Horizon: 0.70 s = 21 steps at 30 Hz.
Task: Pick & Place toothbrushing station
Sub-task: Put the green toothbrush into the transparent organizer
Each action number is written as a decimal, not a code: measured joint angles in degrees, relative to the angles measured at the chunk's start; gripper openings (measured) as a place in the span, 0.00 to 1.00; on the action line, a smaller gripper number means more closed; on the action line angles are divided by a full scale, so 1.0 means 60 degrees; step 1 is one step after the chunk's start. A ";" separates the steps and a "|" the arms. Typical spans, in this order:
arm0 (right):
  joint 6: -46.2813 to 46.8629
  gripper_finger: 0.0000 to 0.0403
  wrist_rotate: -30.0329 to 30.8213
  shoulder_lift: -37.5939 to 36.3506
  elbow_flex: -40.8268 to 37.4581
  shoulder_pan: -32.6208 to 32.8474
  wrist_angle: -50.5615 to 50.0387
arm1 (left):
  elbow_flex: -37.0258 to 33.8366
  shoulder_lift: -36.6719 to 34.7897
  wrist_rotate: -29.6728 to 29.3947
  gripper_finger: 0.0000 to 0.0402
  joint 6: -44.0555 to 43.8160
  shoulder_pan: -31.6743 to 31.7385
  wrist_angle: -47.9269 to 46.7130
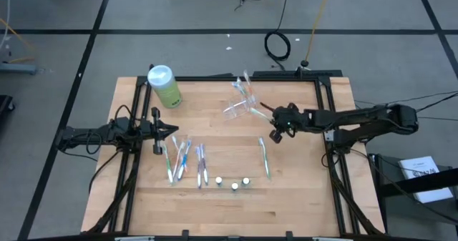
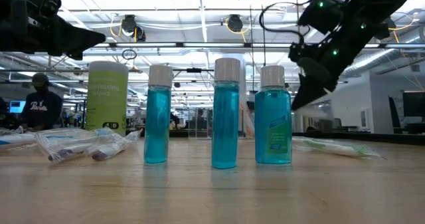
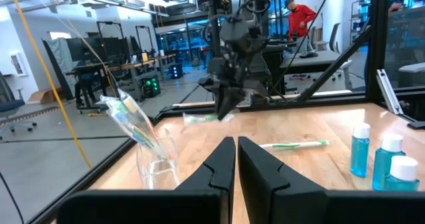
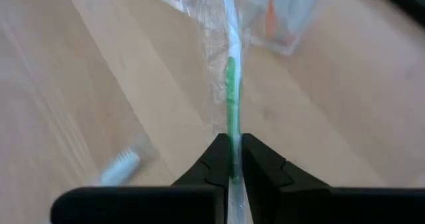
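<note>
Room: workshop hall with ceiling lights and desks beyond the wooden bench (image 1: 236, 205); a person sits at far left in the low view.
Station: toothbrushing station (image 1: 242, 106), a small see-through plastic holder at the bench's far middle, standing upright, with wrapped brushes poking out of it.
Right claw: right claw (image 4: 230, 159) pinches a green toothbrush (image 4: 230, 84) in clear wrap, just beside the station.
Left claw: left claw (image 3: 236, 159) pressed together, holding nothing, at the bench's left edge.
Only the wrist view: the green brush's wrap reaches up to the station's wall.
The low and left wrist views: three blue bottles (image 2: 224, 114) standing upright with white caps.
Other items: green bottle (image 1: 164, 86) at far left; loose toothbrushes (image 1: 182, 161) on the bench.
</note>
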 joint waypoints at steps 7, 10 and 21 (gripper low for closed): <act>-0.0480 0.04 0.0311 0.0078 0.0007 -0.0001 0.0785 | 0.0001 0.0004 0.0004 0.06 0.0000 -0.0001 -0.0001; -0.0628 0.04 0.0409 0.0104 0.0004 -0.0001 0.1091 | 0.0001 0.0003 0.0004 0.06 0.0000 -0.0002 0.0002; -0.1692 0.04 0.0774 0.0255 -0.1383 -0.0506 0.6810 | 0.0001 0.0003 0.0011 0.06 0.0000 0.0002 0.0001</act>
